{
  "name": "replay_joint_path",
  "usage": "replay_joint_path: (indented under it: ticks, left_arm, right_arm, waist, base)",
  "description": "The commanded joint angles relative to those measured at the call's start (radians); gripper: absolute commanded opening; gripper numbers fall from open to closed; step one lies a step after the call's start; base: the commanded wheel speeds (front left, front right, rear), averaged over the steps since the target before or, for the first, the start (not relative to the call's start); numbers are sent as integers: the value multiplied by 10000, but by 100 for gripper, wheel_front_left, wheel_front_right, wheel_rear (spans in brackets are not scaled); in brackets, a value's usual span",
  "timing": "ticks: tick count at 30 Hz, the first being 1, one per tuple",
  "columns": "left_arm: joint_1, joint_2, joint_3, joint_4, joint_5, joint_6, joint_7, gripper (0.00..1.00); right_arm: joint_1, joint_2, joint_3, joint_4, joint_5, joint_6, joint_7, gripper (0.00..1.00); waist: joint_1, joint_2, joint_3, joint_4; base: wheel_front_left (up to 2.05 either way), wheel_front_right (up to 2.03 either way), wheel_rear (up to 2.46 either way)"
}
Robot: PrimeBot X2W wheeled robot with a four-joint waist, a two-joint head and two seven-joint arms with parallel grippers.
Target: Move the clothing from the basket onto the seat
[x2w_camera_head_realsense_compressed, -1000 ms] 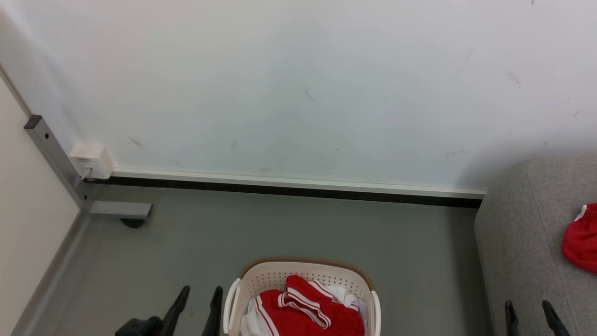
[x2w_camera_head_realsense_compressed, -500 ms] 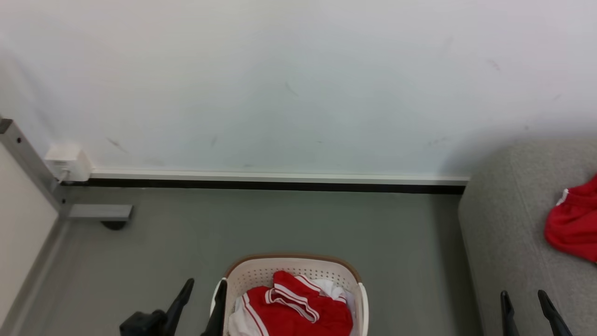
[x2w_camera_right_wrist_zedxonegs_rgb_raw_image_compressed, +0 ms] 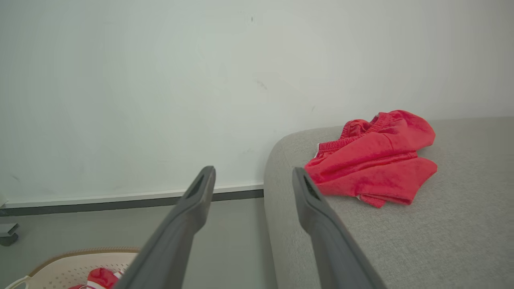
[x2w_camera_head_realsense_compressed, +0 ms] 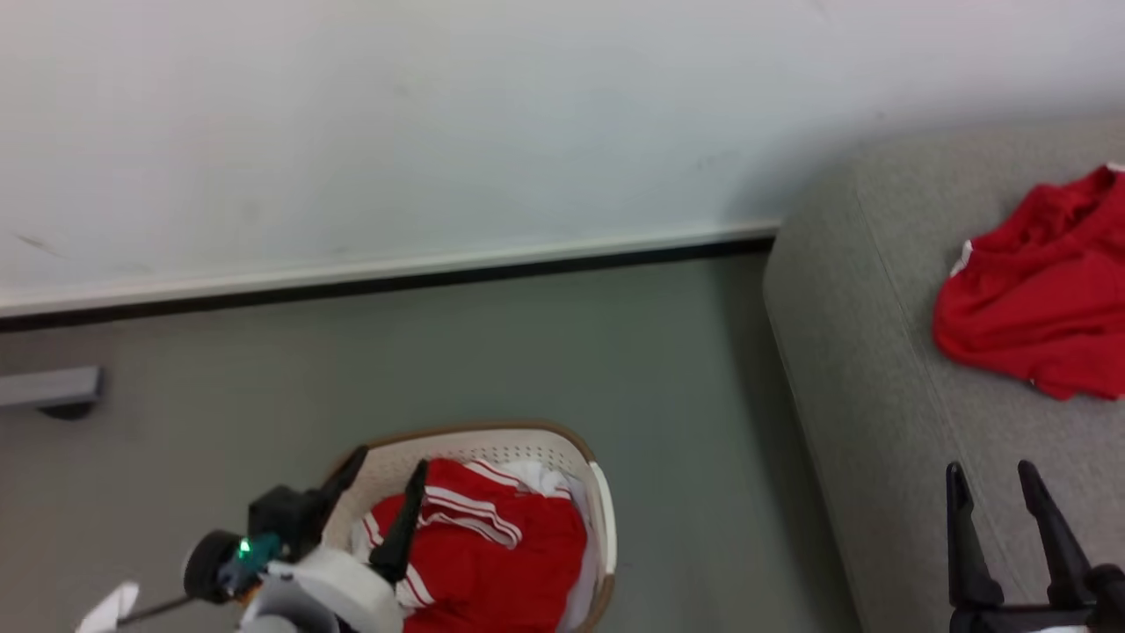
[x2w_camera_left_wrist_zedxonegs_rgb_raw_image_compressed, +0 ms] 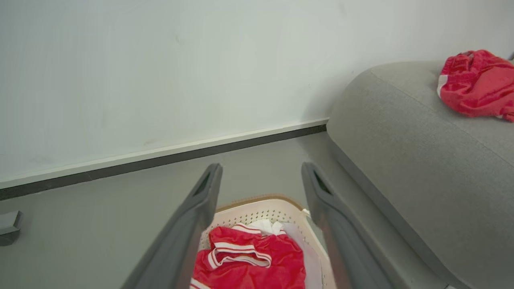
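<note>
Basket [x2w_camera_head_realsense_compressed: 501, 442] cropped below, clothing [x2w_camera_head_realsense_compressed: 492, 554] partly hidden

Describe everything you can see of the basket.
The basket is cream-white plastic with perforated walls, a brown rim and a white handle on its right side. It stands upright on the grey floor, apart from the couch. Red clothing with white stripes lies heaped inside. The open left gripper hovers at its left wall; contact cannot be told.

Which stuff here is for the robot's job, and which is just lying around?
For the job: basket, red clothes in it, couch, red garment lying on the couch.
Just there: grey metal foot on the floor, skirting board, wall.
</note>
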Motion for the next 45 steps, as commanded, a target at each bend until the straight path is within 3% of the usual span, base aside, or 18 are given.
replay_joint_path:
  ticks: [1, 20, 30, 45]
  left_arm:
    - [-366, 151, -82, 302, 239, 19, 165, 100]
    - [-3898, 924, -1924, 4182, 223, 41, 3335, 100]
    - [-4897, 756, -1568, 5792, -89, 1133, 4013, 100]
    - [-6102, 1020, -1897, 6776, 380, 2092, 3744, 100]
  right_arm:
    - [-191, 2, -11, -117, 104, -27, 6, 100]
    - [-1981, 11, 111, -1030, 922, -26, 8, 100]
    - [-2421, 8, 395, -1477, 1278, -27, 6, 100]
    - [-2874, 9, 637, -1695, 1473, -26, 7, 100]
  waist:
    - [-1, 0, 865, -721]
    - [-1, 0, 4279, -1966]
    - [-1, 0, 5712, -2268]
    - [-1, 0, 6785, -2313]
  base:
    - [0, 0, 0]
    - [0, 0, 0]
    - [0, 0, 0]
    - [0, 0, 0]
